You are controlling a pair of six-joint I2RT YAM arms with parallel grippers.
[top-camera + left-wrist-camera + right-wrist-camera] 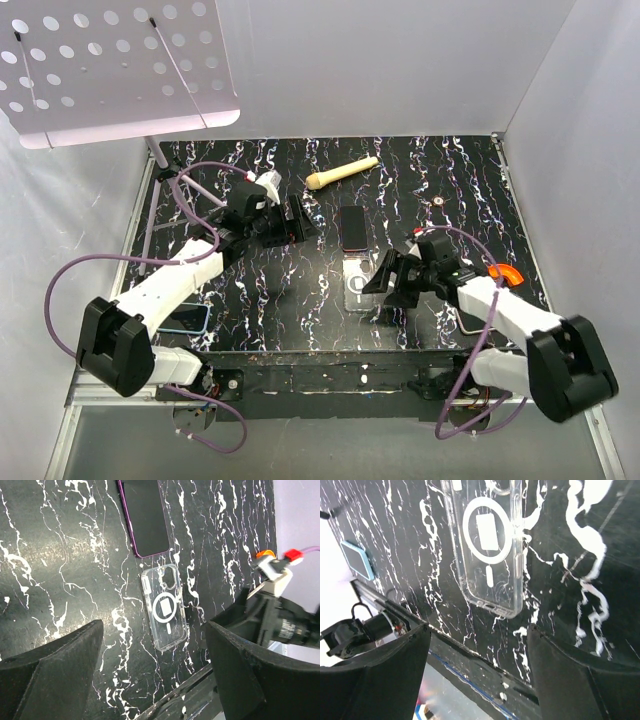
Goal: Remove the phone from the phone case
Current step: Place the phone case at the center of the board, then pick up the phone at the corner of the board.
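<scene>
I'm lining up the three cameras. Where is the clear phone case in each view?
Top external: clear phone case at centre, just below the phone.
Left wrist: centre, also below the phone.
Right wrist: top centre, cut by the upper edge.
Shared landmark: the black marbled table.

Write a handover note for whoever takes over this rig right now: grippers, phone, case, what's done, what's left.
Left gripper open, empty.
Right gripper open, empty.
Dark purple-edged phone lies bare on the black marbled table.
Clear plastic phone case lies empty beside the phone's near end, not touching it.
Done: phone is out.
Left: likely only withdrawing both grippers.
</scene>
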